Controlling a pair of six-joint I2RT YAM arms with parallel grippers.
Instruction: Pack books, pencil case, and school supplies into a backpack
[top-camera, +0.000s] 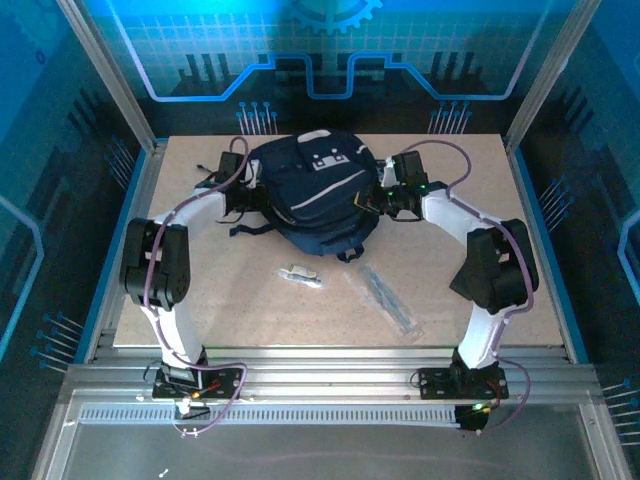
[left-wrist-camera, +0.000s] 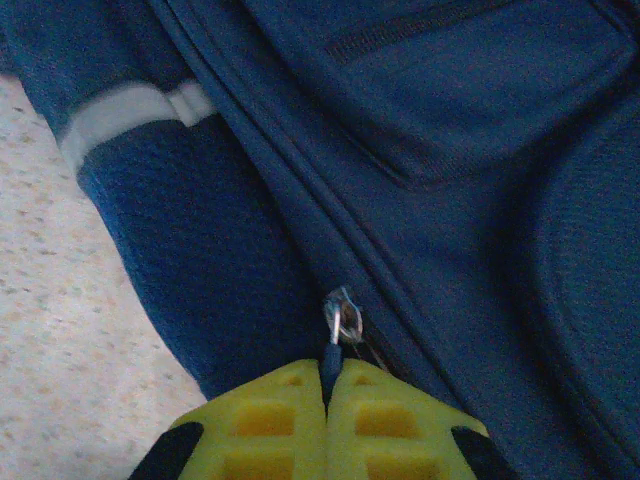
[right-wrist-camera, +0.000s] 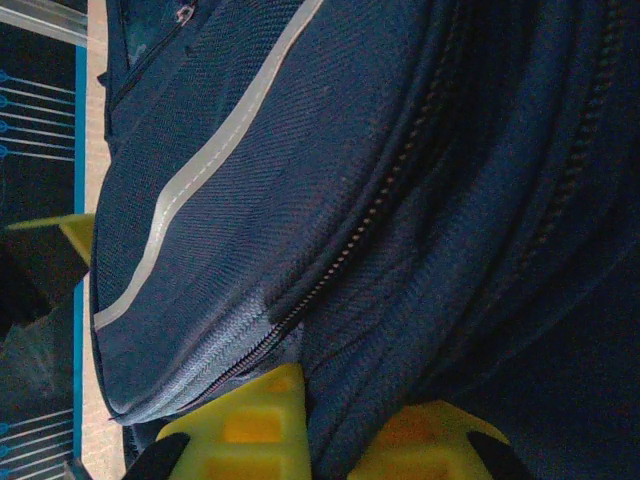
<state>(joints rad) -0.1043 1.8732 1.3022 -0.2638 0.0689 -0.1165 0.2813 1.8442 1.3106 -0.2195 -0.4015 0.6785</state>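
The left pincer (left-wrist-camera: 328, 372) is clamped narrow on the dark tab of a zip pull (left-wrist-camera: 343, 322). This is on the left flank of the large navy-blue fabric backpack (top-camera: 315, 185), which lies mid-width on the pale tabletop (top-camera: 250, 320), toward its far side. That tab is small and thin. My worry is that a sideways tug slides it out from between the yellow pads, or that the slider jams where the zip track curves.

The right pincer (right-wrist-camera: 335, 405) is nearly closed, pinching a fold of the bag's cloth beside a zip line on its right flank. If that fold slips free, the whole bag would likely drag after the left arm instead of opening.

The zips in both wrist views look closed, so what the backpack contains cannot be told. In front of it and apart from it lie the small pale grey-white oblong supply (top-camera: 300, 273) and, to its right, the long transparent plastic pencil case (top-camera: 385, 300), with thin pens inside.
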